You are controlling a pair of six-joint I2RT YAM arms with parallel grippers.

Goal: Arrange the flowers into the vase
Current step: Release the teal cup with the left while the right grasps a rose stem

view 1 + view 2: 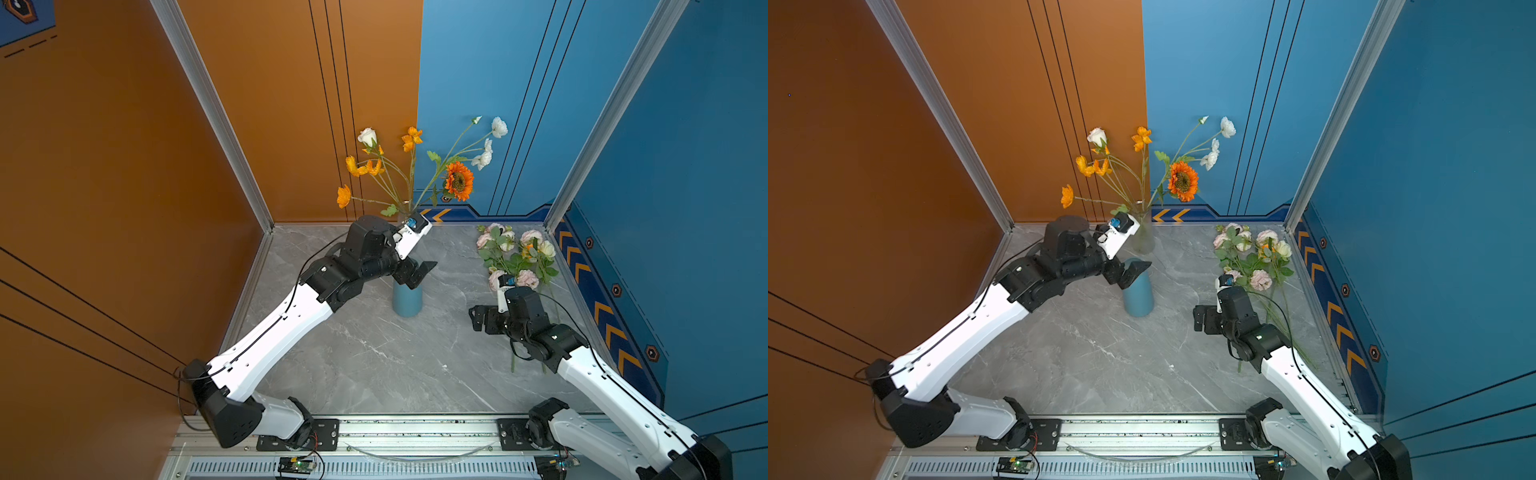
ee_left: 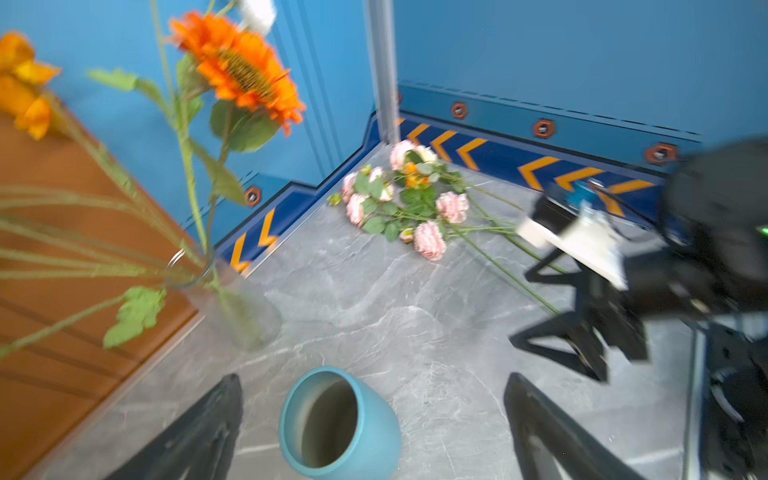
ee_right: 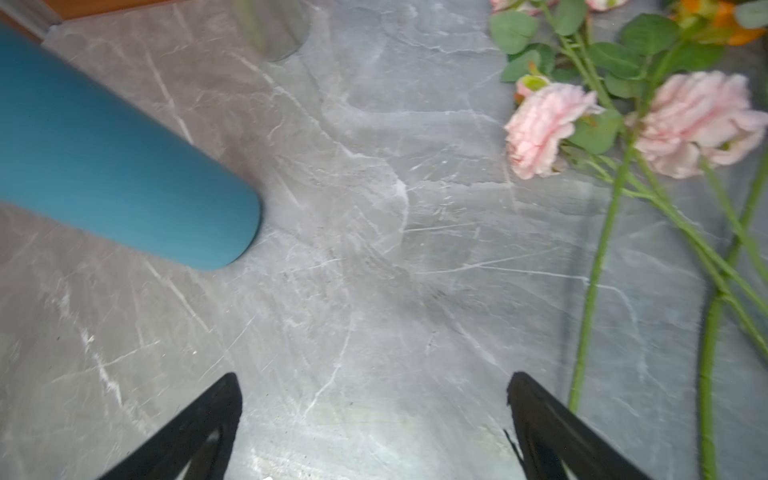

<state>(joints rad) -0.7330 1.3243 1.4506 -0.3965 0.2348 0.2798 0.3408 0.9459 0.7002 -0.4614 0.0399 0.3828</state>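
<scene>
Now | left hand (image 2: 372, 377) wide over blue vase (image 2: 376, 417) | right hand (image 3: 372, 375) wide beside flowers (image 3: 540, 129)

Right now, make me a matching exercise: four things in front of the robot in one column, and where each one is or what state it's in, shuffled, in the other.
Things:
1 orange sunflower
2 pink roses
3 blue vase
4 clear glass vase

Places or states:
A upright and empty
B lying flat on the table
C holding green stems
D standing in the glass vase

Pairs: 1-D, 2-B, 3-A, 4-C
</scene>
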